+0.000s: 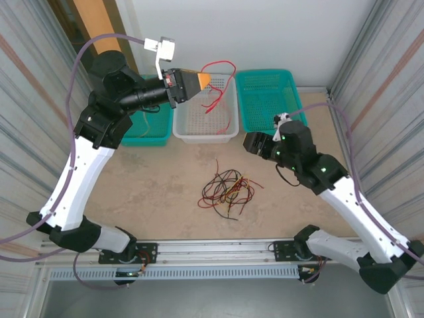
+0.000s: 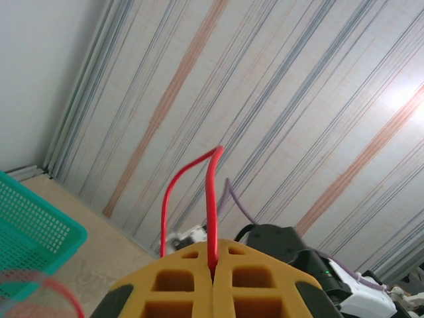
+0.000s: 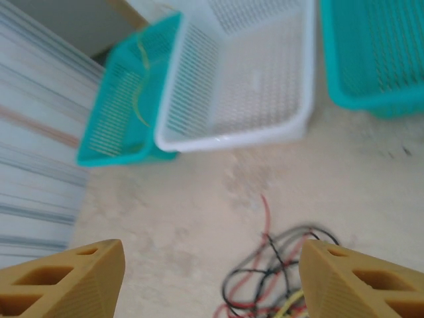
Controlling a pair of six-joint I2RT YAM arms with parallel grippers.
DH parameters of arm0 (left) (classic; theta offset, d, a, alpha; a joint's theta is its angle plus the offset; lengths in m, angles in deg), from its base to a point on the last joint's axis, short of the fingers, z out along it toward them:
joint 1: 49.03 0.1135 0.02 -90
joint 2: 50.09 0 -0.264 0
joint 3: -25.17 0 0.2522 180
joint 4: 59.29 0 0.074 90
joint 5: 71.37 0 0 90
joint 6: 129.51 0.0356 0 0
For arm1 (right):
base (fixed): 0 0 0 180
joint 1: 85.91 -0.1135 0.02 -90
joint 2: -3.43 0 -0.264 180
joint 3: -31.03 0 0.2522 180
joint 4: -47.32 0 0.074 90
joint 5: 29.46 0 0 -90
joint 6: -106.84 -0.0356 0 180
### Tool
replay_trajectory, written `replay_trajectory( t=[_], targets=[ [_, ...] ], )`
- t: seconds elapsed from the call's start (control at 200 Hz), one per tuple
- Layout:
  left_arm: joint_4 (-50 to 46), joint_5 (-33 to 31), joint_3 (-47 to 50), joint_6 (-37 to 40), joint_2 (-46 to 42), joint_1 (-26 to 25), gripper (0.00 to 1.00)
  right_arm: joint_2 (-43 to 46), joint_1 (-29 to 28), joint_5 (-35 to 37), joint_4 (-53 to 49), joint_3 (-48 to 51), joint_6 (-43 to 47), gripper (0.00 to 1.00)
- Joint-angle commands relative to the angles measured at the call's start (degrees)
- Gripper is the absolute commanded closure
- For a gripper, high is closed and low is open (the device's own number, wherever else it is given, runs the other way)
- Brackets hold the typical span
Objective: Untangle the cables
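Fingers of the left gripper (image 2: 212, 268) pinch a red cable (image 2: 211, 199), twelve o'clock of the tangled cables (image 1: 227, 189); right gripper (image 3: 212, 255) gapes wide, one o'clock

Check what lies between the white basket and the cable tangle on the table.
Nothing: just bare table between the white basket and the cable tangle, as the top external view shows.

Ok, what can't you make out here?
Tangled red, black and yellow cables: top view, too small to trace crossings; right wrist view, blurred, cut by bottom edge.
Thin red cable in left gripper: left wrist view, the gripper hides its lower run.
Left teal mesh basket: top view, left arm covers part.
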Motion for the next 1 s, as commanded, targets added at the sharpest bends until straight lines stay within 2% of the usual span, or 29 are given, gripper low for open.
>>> replay_trajectory(
  t=[0.0,0.256,0.396,0.586,0.707,0.787,0.947,0.997],
  targets=[
    [3.8,2.1,-0.2,-1.3,-0.1,0.6,1.0,1.7,-2.1,0.0,1.5,-3.0,5.1,0.27],
    [5.5,4.8,4.0,-3.8,0.0,0.6,1.0,-0.3,-3.6,-5.5,10.2,-12.9,9.3,0.27],
    [7.5,4.7,7.5,-5.1,-0.8,0.6,1.0,-5.1,-3.6,-10.1,14.8,-15.9,8.9,0.28],
    [8.4,5.8,8.9,-6.4,-0.8,0.6,1.0,-8.4,-3.5,-10.6,18.2,-17.9,8.3,0.28],
    [8.4,6.2,9.6,-6.2,-1.1,0.6,1.0,-9.9,-2.9,-10.5,19.5,-18.4,8.2,0.39],
    [8.1,5.5,10.3,-5.6,-1.7,0.6,1.0,-10.3,-2.7,-10.5,19.8,-18.3,7.9,0.53],
    [6.6,4.3,11.0,-3.9,-2.6,0.6,1.0,-9.2,-2.6,-9.6,19.2,-17.3,8.2,0.65],
    [6.4,4.0,11.2,-3.7,-2.8,0.7,1.0,-8.7,-2.5,-9.2,18.8,-16.9,8.4,0.73]
  ],
)
